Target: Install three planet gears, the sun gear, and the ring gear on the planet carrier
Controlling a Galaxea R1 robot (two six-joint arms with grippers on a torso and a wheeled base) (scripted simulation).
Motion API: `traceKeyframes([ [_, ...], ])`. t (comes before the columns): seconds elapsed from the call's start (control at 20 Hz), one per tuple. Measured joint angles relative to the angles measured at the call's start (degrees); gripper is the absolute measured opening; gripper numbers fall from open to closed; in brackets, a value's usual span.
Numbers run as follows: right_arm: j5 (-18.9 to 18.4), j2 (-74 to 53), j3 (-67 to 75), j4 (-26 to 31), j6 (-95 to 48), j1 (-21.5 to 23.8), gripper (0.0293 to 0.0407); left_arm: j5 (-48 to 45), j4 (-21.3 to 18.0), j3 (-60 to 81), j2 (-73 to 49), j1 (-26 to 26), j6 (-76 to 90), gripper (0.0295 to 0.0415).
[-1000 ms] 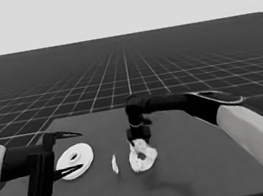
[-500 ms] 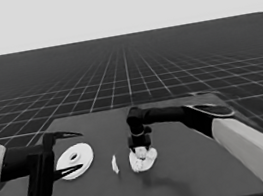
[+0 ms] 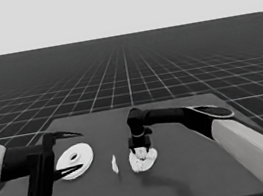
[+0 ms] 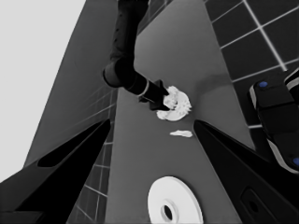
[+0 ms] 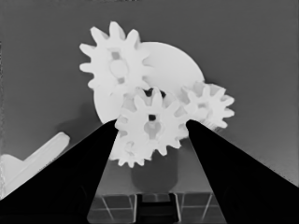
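On the dark worktop, three small white toothed gears are sitting on the smaller white round part near the middle, and a fourth small white toothed gear is being gripped above them by the right gripper, fingers clenched on its sides, arm reaching down from the right. One thin white piece is lying just beside. The larger white round part is lying under the parked left gripper, fingers spread.

Right gripper fingers clamp small gear over smaller round part; three more gears on it.
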Motion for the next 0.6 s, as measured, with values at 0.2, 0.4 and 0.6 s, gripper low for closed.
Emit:
traceKeyframes([
  [0.2,0.00,-0.01,-0.01,0.00,2.37,-0.05,0.0309,0.00,0.00,0.00,0.00,0.00,0.00,0.0385],
  [0.4,-0.01,-0.02,-0.01,0.00,4.76,-0.12,0.0309,0.00,0.00,0.00,0.00,0.00,0.00,0.0385],
  [0.6,-0.01,0.01,0.01,0.01,7.16,-0.08,0.0309,0.00,0.00,0.00,0.00,0.00,0.00,0.0385],
])
